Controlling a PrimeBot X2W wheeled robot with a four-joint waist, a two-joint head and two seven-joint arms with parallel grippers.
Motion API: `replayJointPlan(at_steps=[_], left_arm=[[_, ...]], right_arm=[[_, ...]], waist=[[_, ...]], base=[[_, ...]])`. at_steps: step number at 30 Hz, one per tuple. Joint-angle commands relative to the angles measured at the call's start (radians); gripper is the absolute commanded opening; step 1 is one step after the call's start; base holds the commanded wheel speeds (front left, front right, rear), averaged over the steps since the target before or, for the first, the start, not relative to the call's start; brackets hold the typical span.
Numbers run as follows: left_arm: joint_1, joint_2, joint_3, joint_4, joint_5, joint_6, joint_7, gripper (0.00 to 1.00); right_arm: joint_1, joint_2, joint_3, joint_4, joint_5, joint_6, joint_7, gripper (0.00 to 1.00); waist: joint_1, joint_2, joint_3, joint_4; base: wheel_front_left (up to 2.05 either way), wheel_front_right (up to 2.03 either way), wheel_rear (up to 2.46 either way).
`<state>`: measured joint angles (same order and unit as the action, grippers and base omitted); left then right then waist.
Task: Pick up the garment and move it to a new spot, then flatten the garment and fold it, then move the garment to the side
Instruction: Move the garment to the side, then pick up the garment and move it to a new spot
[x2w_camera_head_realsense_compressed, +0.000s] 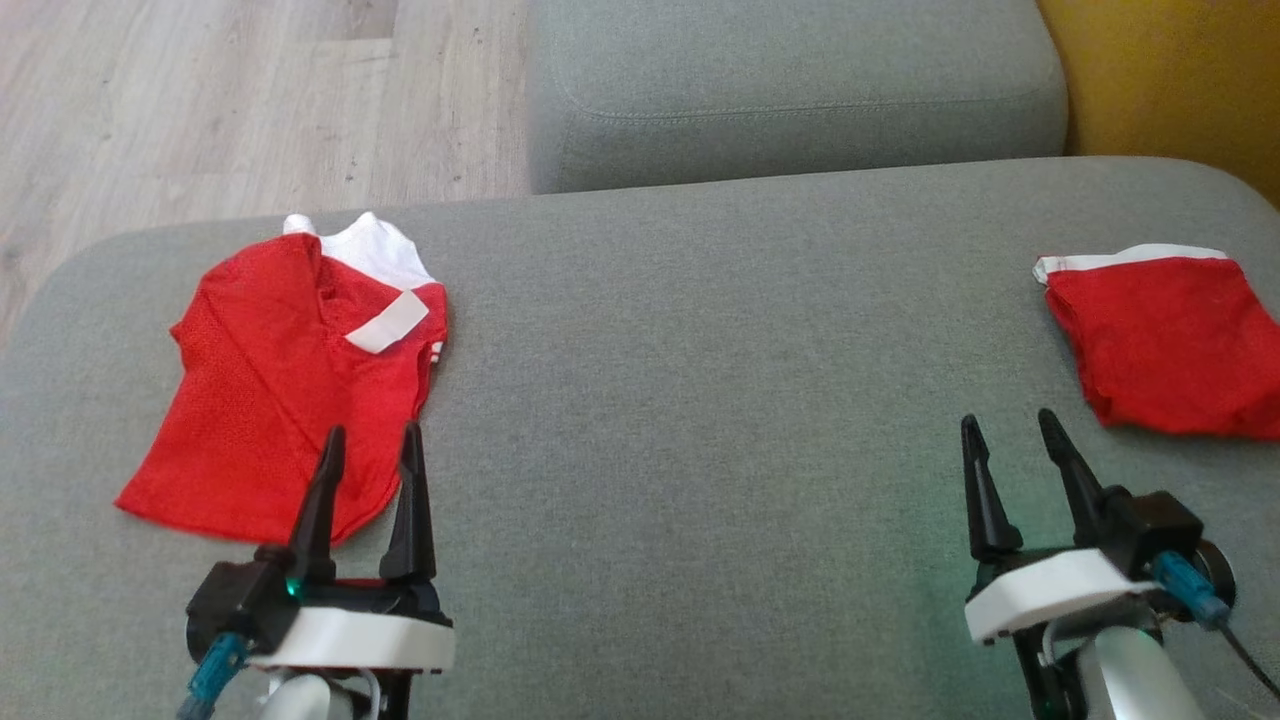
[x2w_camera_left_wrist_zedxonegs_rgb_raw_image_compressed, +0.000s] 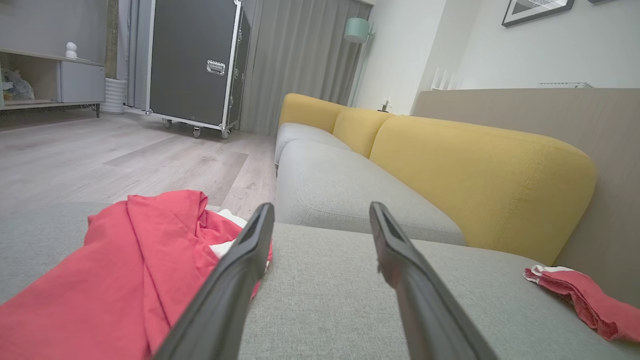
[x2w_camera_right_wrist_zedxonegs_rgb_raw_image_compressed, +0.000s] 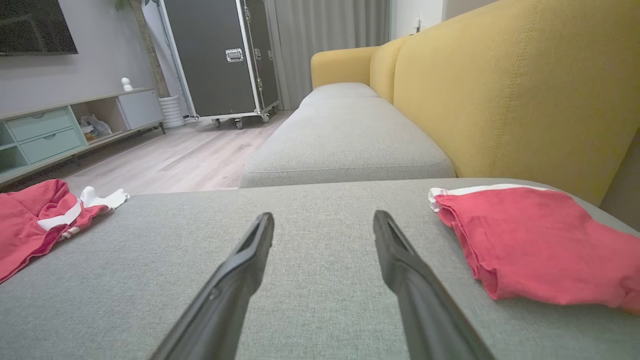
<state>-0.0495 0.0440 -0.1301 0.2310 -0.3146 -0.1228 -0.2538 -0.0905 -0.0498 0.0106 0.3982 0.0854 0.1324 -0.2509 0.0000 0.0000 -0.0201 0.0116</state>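
- Here, far left: the red garment (x2w_camera_head_realsense_compressed: 290, 390) lies loosely spread on the grey seat cushion (x2w_camera_head_realsense_compressed: 700, 400), with its white collar rucked at the far end and one long diagonal crease.
- Judged light, limp, thin mesh. It should sag and drag rather than slip. Best hold is a pinch at the near hem or a shoulder, not mid-panel.
- Left gripper (x2w_camera_head_realsense_compressed: 373, 430): fingers apart, empty, over the near hem; contact unclear.
- Right gripper (x2w_camera_head_realsense_compressed: 1007, 417): fingers apart, empty, over bare cushion.
- Far right: second red piece (x2w_camera_head_realsense_compressed: 1165, 340), folded.
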Motion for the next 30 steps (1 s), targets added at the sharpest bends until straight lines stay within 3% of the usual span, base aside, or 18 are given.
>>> replayJointPlan(at_steps=[1,15,30], left_arm=[[-0.021,0.006,0.029,-0.025,-0.004,0.005,-0.008,1.00],[-0.023,0.006,0.023,-0.011,0.001,0.010,-0.008,1.00],[-0.002,0.006,0.058,0.005,0.041,0.022,-0.008,1.00]], right_arm=[[-0.025,-0.001,0.024,-0.045,0.003,-0.002,-0.011,1.00],[-0.027,-0.001,0.040,-0.073,0.014,-0.002,-0.011,1.00],[0.000,-0.001,0.136,-0.070,0.065,-0.002,-0.011,1.00]], waist=[[0.0000,0.0000,0.002,-0.001],[0.0000,0.0000,-0.005,0.019],[0.0000,0.0000,-0.030,0.200]], base=[[0.00,0.00,0.00],[0.00,0.00,0.00],[0.00,0.00,0.00]])
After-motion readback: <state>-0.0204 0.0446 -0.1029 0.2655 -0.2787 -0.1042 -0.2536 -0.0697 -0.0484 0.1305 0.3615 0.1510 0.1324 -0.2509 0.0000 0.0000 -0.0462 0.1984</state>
